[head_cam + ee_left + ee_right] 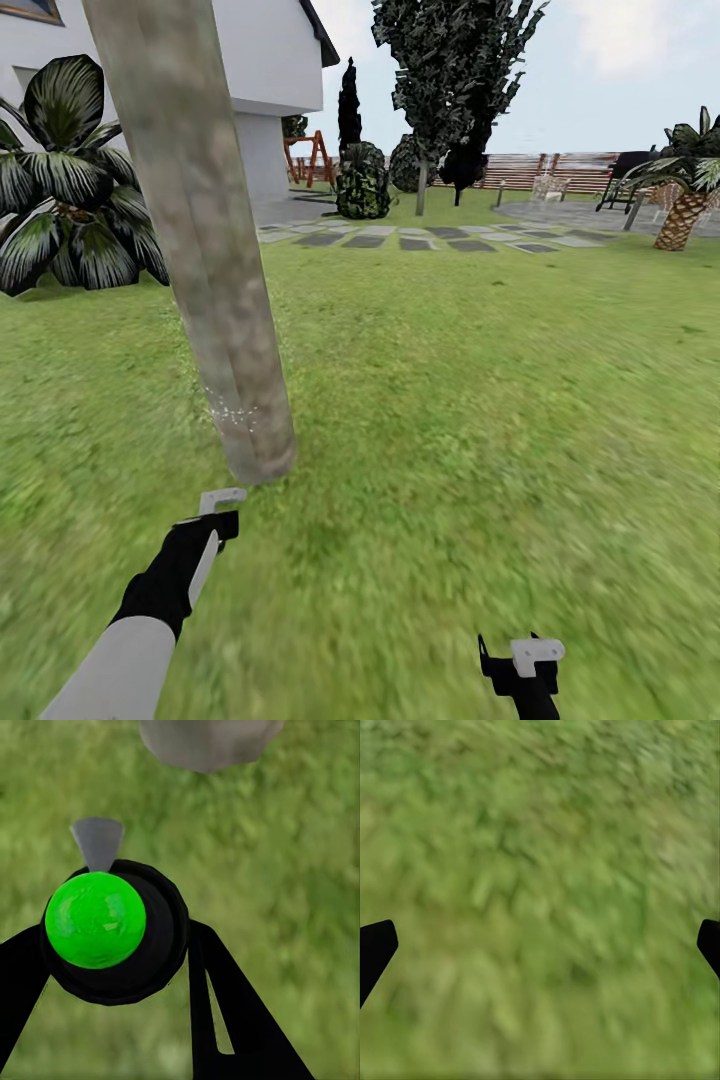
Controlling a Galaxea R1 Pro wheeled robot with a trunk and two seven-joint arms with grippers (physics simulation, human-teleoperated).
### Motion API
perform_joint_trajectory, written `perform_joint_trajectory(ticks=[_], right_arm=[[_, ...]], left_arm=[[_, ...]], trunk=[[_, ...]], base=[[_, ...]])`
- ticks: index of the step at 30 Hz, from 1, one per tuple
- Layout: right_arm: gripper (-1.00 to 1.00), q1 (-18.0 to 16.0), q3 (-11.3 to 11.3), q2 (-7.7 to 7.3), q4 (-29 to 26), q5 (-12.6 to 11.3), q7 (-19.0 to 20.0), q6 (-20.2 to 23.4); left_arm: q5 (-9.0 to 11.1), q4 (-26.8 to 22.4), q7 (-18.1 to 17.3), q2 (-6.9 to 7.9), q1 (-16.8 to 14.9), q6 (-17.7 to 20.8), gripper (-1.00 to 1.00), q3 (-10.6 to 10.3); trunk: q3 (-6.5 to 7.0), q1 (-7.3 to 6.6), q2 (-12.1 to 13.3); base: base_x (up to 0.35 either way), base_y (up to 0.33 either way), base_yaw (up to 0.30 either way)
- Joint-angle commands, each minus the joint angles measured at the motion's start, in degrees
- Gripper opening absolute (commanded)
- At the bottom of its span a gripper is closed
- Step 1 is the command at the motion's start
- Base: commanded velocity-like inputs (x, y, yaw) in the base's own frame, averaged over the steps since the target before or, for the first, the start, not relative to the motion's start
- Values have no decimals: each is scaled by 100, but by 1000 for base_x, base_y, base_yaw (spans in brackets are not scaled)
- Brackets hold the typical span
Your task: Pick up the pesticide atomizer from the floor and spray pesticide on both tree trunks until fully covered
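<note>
A thick, leaning grey-brown tree trunk (205, 250) rises from the grass right ahead of my left arm. A few whitish pesticide specks (232, 412) cling low on it, near its base (206, 742). My left gripper (212, 525) (112, 945) is shut on the pesticide atomizer (97, 919), a black round body with a bright green cap. Its grey nozzle (97, 840) (222, 498) points at the trunk's foot. My right gripper (525, 662) (540, 945) hangs open over bare grass. A second tall tree (450, 80) with a dark crown stands far back.
A broad-leaved dark plant (70, 180) and a white house wall (265, 60) lie to the left. Grey stepping stones (400, 240) cross the lawn behind. A dark bush (362, 185), a scaly palm (685, 215) and the wooden fence (565, 170) stand farther off.
</note>
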Motion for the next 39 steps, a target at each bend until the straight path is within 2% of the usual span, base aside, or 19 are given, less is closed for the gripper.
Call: perform_joint_trajectory(ticks=[1, 3, 5, 8, 12, 14, 16, 18, 23, 28, 31, 33, 37, 39], right_arm=[[100, 0, 0, 0, 1, -1, -3, 2], [100, 0, 5, 0, 4, -1, -8, 4], [100, 0, 3, 0, 6, -2, -8, 5], [100, 0, 4, 0, 7, -2, -9, 5], [100, 0, 0, 0, 7, -2, -9, 5], [100, 0, 0, 0, 7, -2, -9, 5], [100, 0, 0, 0, 7, -2, -9, 5], [100, 0, 0, 0, 7, -2, -9, 5], [100, 0, 2, 0, 7, -1, -9, 5], [100, 0, 1, 0, 7, -1, -9, 5], [100, 0, 1, 0, 7, -2, -9, 5], [100, 0, 0, 0, 7, 2, -9, 5], [100, 0, 1, 0, 7, 0, -9, 5], [100, 0, 2, 0, 7, 0, -9, 5]], left_arm=[[1, 25, -12, 11, -26, 14, -100, 2], [-17, 85, -23, -4, -119, 80, -100, 8], [-13, 105, -32, -23, -409, 250, -100, 3], [-14, 107, -39, -42, -681, 602, -100, 1], [-2, 97, -57, -128, -1033, 818, -100, -6], [-11, 95, -56, -259, -1219, 1036, -100, -111], [-13, 90, -53, -306, -1343, 1151, -100, -259], [-20, 20, -54, -274, -1373, 1205, -100, -358], [-22, -31, -86, -126, -1340, 1220, -100, -381], [-4, -38, -87, -188, -1366, 1236, -100, -372], [-1, -38, -87, -155, -1369, 1287, -100, -378], [-24, -38, -95, -83, -1369, 1298, -100, -366], [17, -34, -103, 312, -1383, 1308, -100, -331], [17, -37, -105, 304, -1378, 1308, -100, -360]], trunk=[[0, 0, 0], [0, 0, 0], [0, 0, 0], [0, 0, 0], [0, 0, 0], [0, 0, 0], [0, 0, 0], [0, 0, 0], [0, 0, 0], [0, 0, 0], [0, 0, 0], [0, 0, 0], [0, 0, 0], [0, 0, 0]], base=[[0, 0, 0], [0, 0, 19], [0, 0, 144], [0, 0, 236], [0, 0, 58], [0, 0, 6], [0, 0, 2], [0, 0, 0], [135, 0, 0], [290, 0, 0], [56, 0, 0], [7, 0, 0], [1, 0, 0], [0, 0, 0]])
